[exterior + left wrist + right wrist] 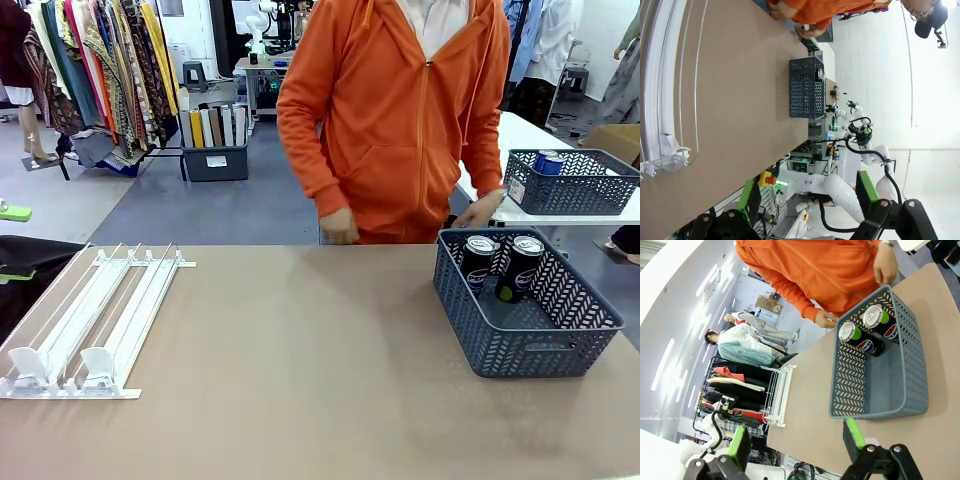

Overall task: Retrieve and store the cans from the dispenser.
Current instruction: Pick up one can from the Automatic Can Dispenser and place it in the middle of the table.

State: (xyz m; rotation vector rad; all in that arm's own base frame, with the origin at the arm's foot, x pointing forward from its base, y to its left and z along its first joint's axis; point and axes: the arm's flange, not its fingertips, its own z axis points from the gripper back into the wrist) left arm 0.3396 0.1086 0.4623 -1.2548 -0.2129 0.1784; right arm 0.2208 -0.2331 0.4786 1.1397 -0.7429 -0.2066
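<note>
The dispenser (90, 320) lies flat at the table's left, its white lanes bare. Two black cans (478, 262) (520, 265) stand upright in the far end of a grey mesh basket (530, 350) at the right. In the right wrist view my right gripper (797, 445) hangs open above the near table edge, short of the basket (850, 385) and its cans (860, 340) (885, 322). In the left wrist view my left gripper (807, 200) is open and holds nothing, with the dispenser (665, 100) off to one side and the basket (802, 87) farther away.
A person in an orange hoodie stands at the far side, one hand (480, 212) by the basket's far rim and the other (338, 226) at the table edge. A second grey basket (570, 190) with blue cans sits on a white table behind.
</note>
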